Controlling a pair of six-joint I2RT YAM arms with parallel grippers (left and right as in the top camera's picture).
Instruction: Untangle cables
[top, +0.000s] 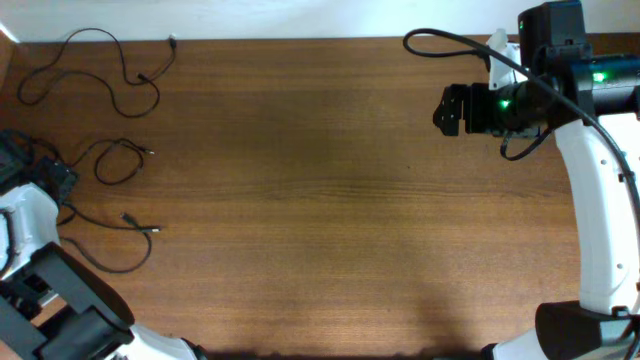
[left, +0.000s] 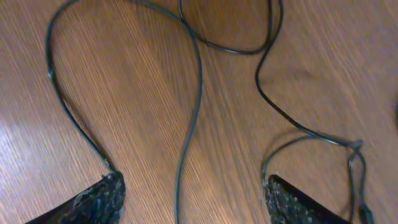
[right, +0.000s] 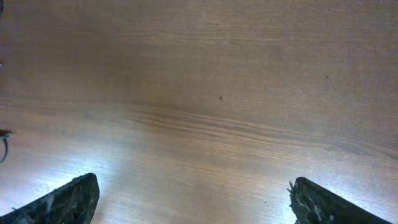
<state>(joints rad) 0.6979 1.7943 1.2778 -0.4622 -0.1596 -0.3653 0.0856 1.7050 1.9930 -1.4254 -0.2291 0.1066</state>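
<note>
**Fig. 1. Thin black cables (top: 140, 78) in loose loops at the left of the wooden table (top: 330, 200); neither gripper holds anything.**

I judge the cords light, limp and rather slick: a pulled strand would trail and drag its neighbours, not keep its shape. I would therefore pinch a straight run close to a plug end (top: 150, 152), away from any crossing. My left gripper (left: 193, 179) sits with jaws well apart astride one strand (left: 199, 87). My right gripper (right: 194, 180) stands fully wide over bare wood at the far right, well apart from the cords.
</note>
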